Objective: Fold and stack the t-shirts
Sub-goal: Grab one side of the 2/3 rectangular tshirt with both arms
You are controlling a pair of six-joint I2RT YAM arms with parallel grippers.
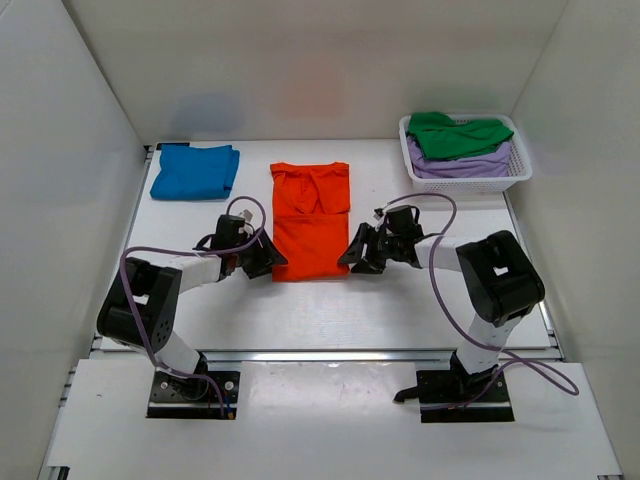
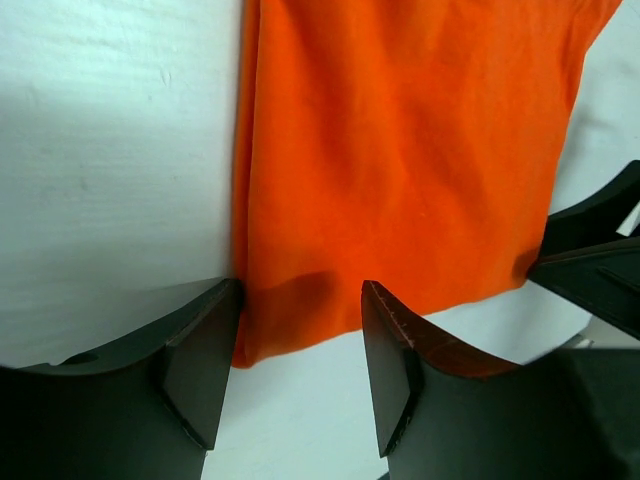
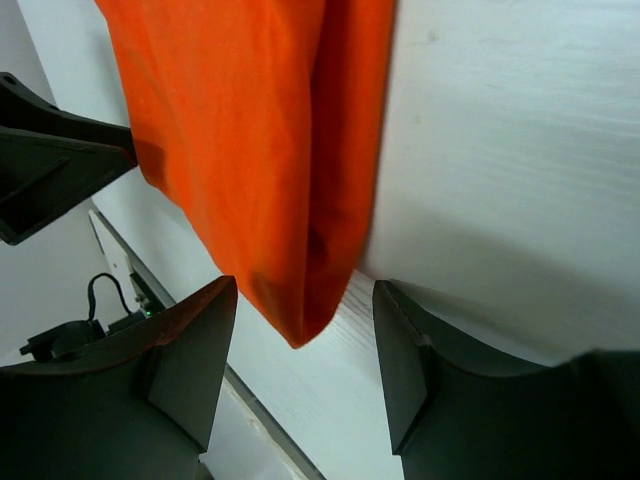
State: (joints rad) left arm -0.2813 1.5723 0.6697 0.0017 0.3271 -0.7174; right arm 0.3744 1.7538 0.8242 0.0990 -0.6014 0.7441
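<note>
The bright orange t-shirt [image 1: 310, 222] lies flat mid-table, folded into a long strip. My left gripper [image 1: 268, 262] is open at its near left corner [image 2: 262, 335], the cloth lying just ahead of the jaws. My right gripper [image 1: 352, 258] is open at the near right corner [image 3: 300, 320], the cloth between its fingers. A folded blue t-shirt [image 1: 195, 171] rests at the far left. A green t-shirt [image 1: 455, 134] sits on a lavender one [image 1: 465, 165] in the basket.
The white lattice basket [image 1: 520, 170] stands at the far right corner. White walls enclose the table on three sides. The right gripper's fingers show at the edge of the left wrist view [image 2: 595, 260], and the left gripper's in the right wrist view [image 3: 50, 165].
</note>
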